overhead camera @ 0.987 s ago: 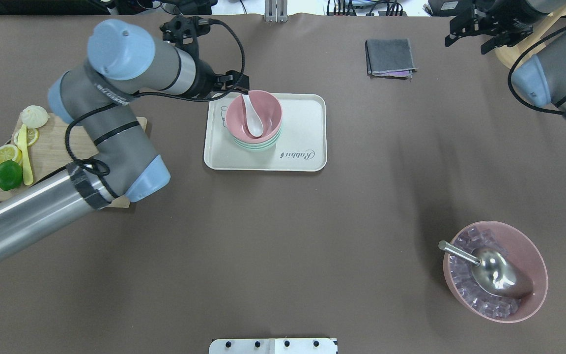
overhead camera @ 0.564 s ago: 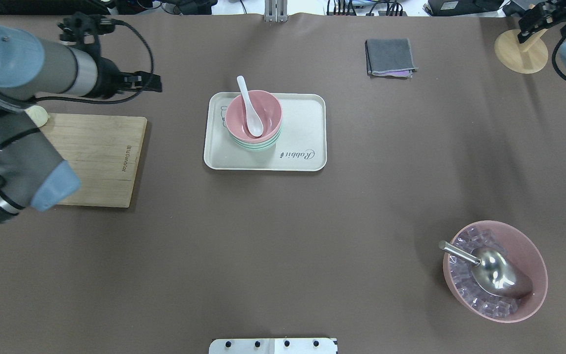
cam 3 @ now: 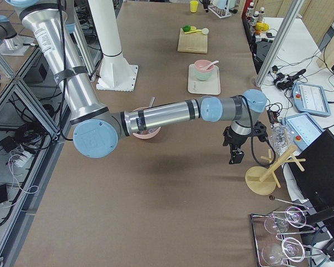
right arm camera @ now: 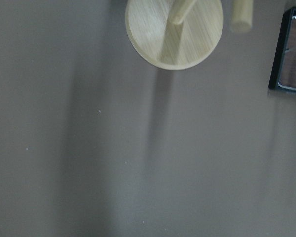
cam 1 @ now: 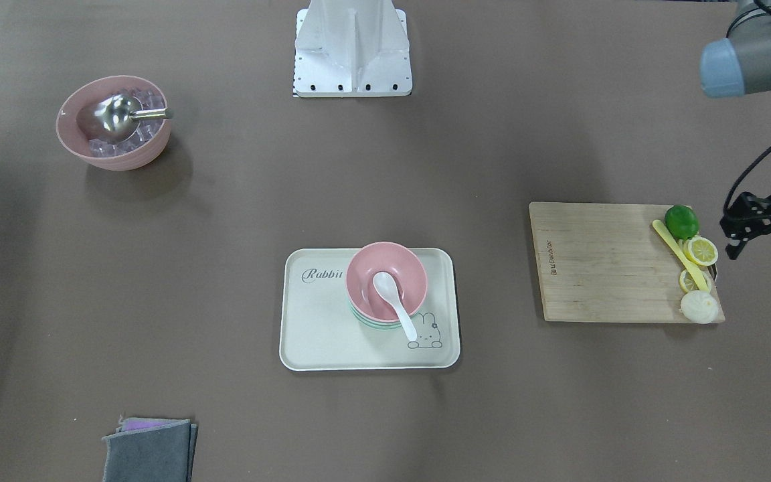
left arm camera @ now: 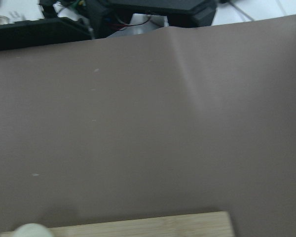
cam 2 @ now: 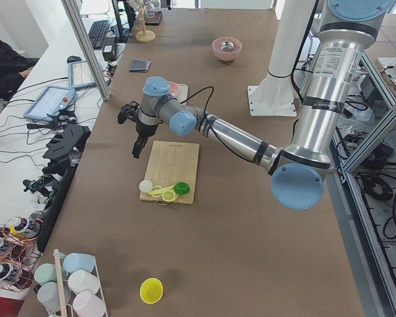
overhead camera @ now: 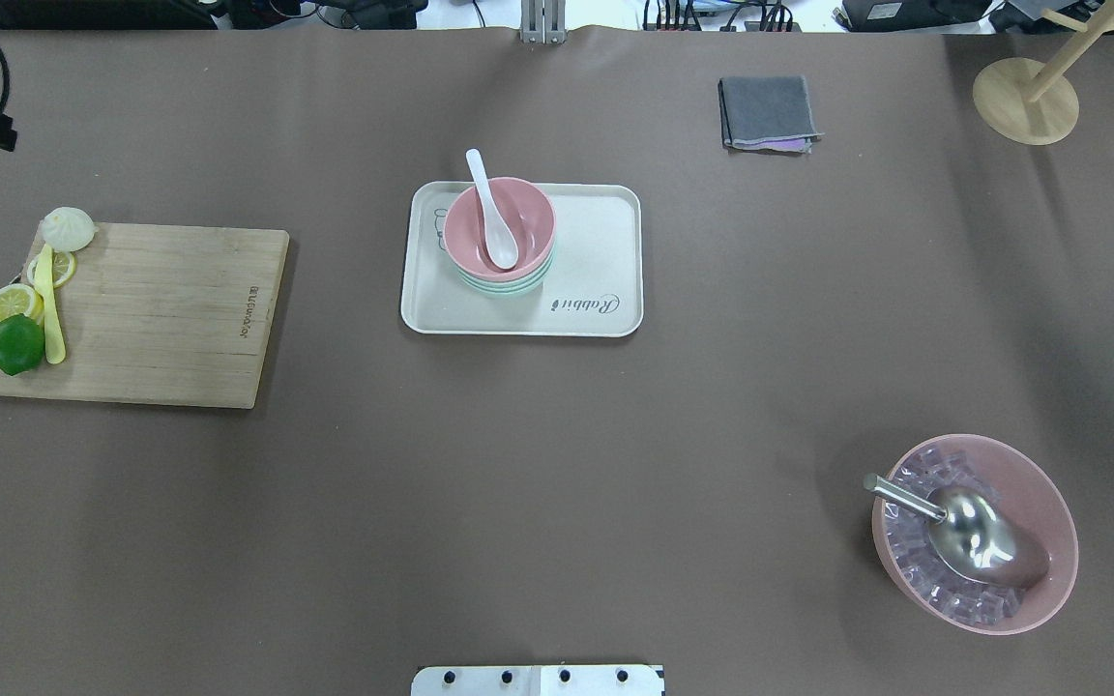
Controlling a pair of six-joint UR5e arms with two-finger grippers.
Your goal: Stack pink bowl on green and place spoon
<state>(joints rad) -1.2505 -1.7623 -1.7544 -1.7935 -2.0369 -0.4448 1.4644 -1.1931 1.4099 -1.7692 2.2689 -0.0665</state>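
The pink bowl (overhead camera: 528, 217) sits on top of the nested mint-green bowls (overhead camera: 504, 285) on a cream tray (overhead camera: 596, 251). The white spoon (overhead camera: 494, 227) lies in the pink bowl, its handle leaning over the far rim. The stack also shows in the front view, pink bowl (cam 1: 405, 268), spoon (cam 1: 392, 294). My left gripper (cam 1: 769, 249) is open and empty, beyond the cutting board's outer end, far from the tray. My right gripper (cam 3: 234, 157) shows only in the right side view, by a wooden stand; it is open.
A wooden cutting board (overhead camera: 161, 309) holds a lime, lemon slices, a yellow utensil and a white onion. A pink bowl of ice with a steel scoop (overhead camera: 973, 532) stands near right. A grey cloth (overhead camera: 770, 111) and wooden stand (overhead camera: 1026, 101) lie far right.
My left arm has pulled away from the tray to the far left edge, uncovering the cutting board. My right arm has left the overhead view. The spoon stays in the pink bowl.
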